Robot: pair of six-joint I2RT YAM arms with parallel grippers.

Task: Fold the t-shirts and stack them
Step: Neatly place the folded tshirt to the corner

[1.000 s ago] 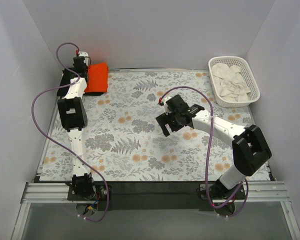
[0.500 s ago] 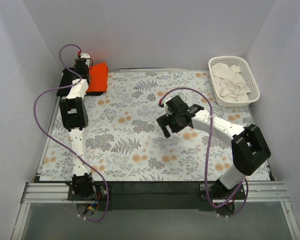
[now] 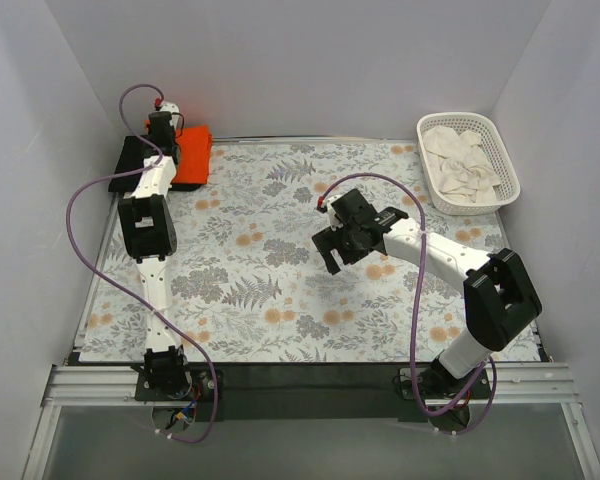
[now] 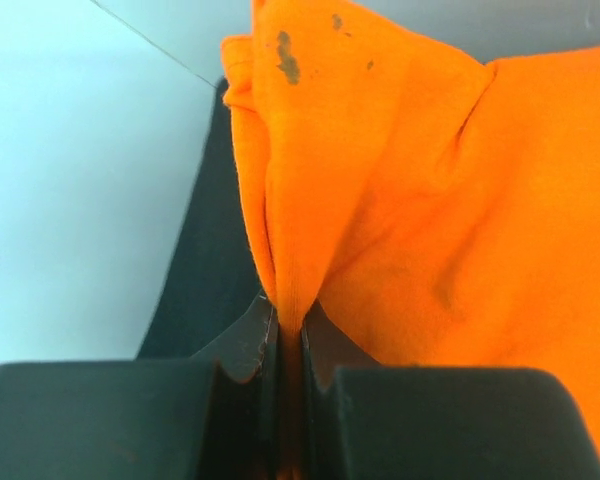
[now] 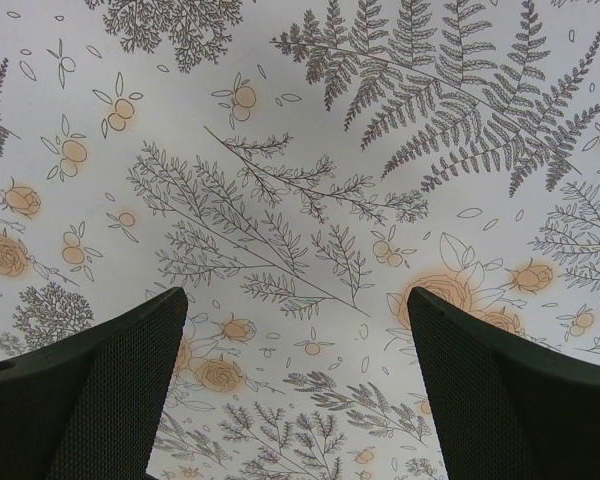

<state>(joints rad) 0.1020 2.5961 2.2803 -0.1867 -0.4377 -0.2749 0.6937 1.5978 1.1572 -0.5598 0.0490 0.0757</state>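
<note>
The left gripper (image 4: 290, 345) has its two fingers (image 4: 230, 400) pressed together on a raised fold of the orange t-shirt (image 4: 430, 200) — the cloth rises out of the narrow slit between the pads and spreads up and to the right of them. It fills most of the wrist view, with a few dark specks near its top. Just left of the fingers a black strip runs under the orange edge, and beyond that is a pale wall (image 4: 70, 180). From above, this gripper sits at the far left corner of the table. The orange shirt lies there as a compact folded block just to the right of the fingers, and the black t-shirt (image 3: 130, 160) shows on their left, beside the arm. The right gripper (image 5: 295, 300) hangs well apart from both shirts, over the middle of the floral tablecloth (image 5: 310, 180). Its fingers (image 5: 100, 400) are spread wide, and only printed ferns and orange blossoms show between them — the tips are clear of the cloth. Far to the right of those fingers, at the table's far right corner, a white lattice basket (image 3: 510, 165) holds crumpled white cloth (image 3: 460, 160).
</note>
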